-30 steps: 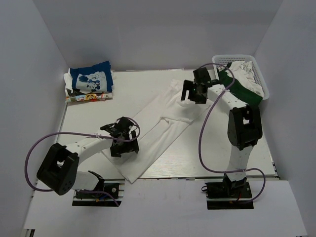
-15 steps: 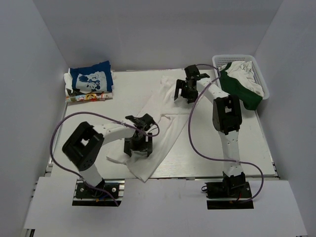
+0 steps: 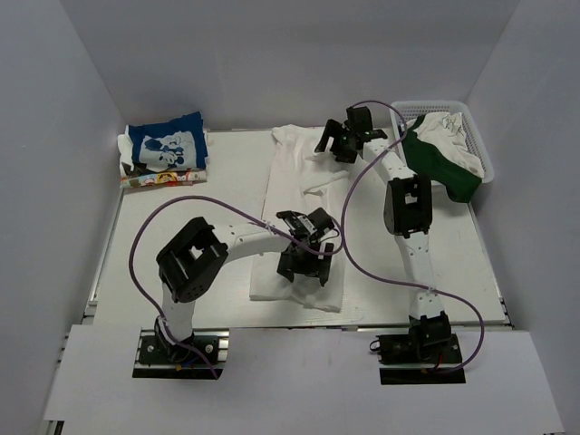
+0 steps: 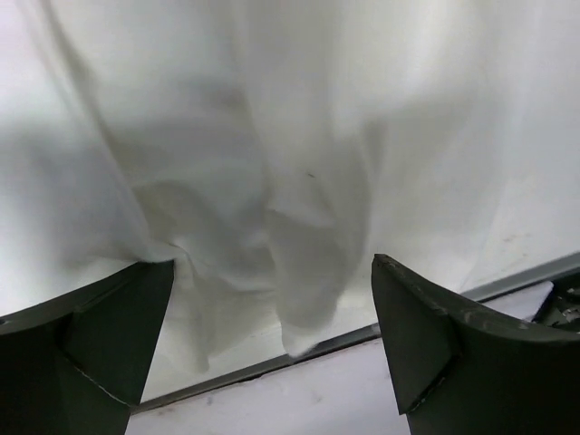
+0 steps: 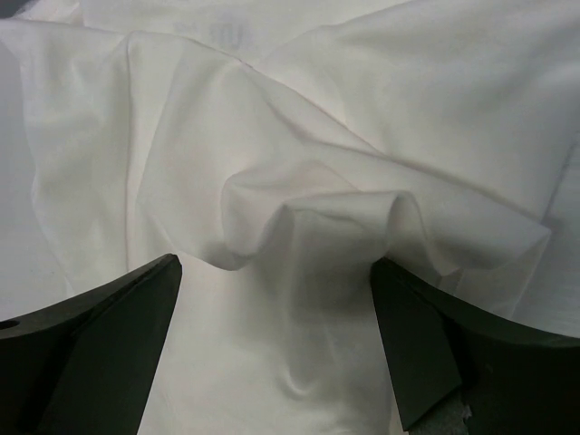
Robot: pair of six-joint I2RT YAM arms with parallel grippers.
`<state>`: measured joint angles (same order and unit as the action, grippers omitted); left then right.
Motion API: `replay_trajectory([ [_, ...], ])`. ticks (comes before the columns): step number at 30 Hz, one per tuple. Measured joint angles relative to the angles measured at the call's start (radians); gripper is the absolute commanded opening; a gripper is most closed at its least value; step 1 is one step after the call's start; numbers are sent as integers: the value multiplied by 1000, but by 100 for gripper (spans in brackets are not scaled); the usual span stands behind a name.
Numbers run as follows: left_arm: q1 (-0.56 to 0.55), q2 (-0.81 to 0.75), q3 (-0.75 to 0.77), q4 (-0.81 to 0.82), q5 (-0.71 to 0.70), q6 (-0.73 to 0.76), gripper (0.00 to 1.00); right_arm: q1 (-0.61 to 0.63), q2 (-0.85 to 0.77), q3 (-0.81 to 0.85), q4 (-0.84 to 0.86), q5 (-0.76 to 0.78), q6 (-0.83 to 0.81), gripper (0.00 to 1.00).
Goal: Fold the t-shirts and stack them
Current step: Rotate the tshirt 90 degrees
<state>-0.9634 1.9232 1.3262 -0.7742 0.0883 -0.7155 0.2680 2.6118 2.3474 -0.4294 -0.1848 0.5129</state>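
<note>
At the near middle of the table (image 3: 181,227), the left fingers (image 4: 91,335) are seen hanging over the near end of the white t-shirt (image 3: 294,195). They are spread wide, and nothing is pinched. Rumpled white cloth is seen between them in the left wrist view, with the shirt's near edge and a strip of bare table just beyond it.

The white t-shirt is laid out as one long strip, running from the near middle of the table straight away to the far middle. A small fold is raised across it toward the far end.

At that far end, the right fingers (image 5: 91,344) are found. These too are held wide apart, and a soft ridge of white cloth is humped up between them, ungripped.

At the far left corner, the blue t-shirt (image 3: 166,145) with its white cartoon print is seen folded, resting on top of a small stack of other folded cloth, well apart from the white one. At the far right, a white basket (image 3: 480,149) is seen, with a green garment (image 3: 444,168) spilling over its near rim.
</note>
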Motion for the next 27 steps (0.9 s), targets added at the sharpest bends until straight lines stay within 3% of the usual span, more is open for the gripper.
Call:
replay_trajectory([
  [4,-50,-37,-1,42,-23,1,100,1,-24,-15,-15,-7,-34,90],
  [8,-90,-220,-81,112,-64,7,100,29,-214,-191,-51,8,-103,90],
  [13,-87,-641,-401,243,-192,-24,100,101,-723,-695,46,69,-104,90],
  [16,-48,-821,-565,228,-303,-92,100,136,-1072,-1025,117,95,-89,90],
  [21,35,-853,-696,182,-400,-211,100,173,-1400,-1424,143,58,-51,90],
  [25,98,-867,-777,201,-407,-258,100,259,-1444,-1608,41,25,-21,90],
  [27,114,-886,-824,241,-384,-265,95,295,-1488,-1695,0,-6,6,90],
])
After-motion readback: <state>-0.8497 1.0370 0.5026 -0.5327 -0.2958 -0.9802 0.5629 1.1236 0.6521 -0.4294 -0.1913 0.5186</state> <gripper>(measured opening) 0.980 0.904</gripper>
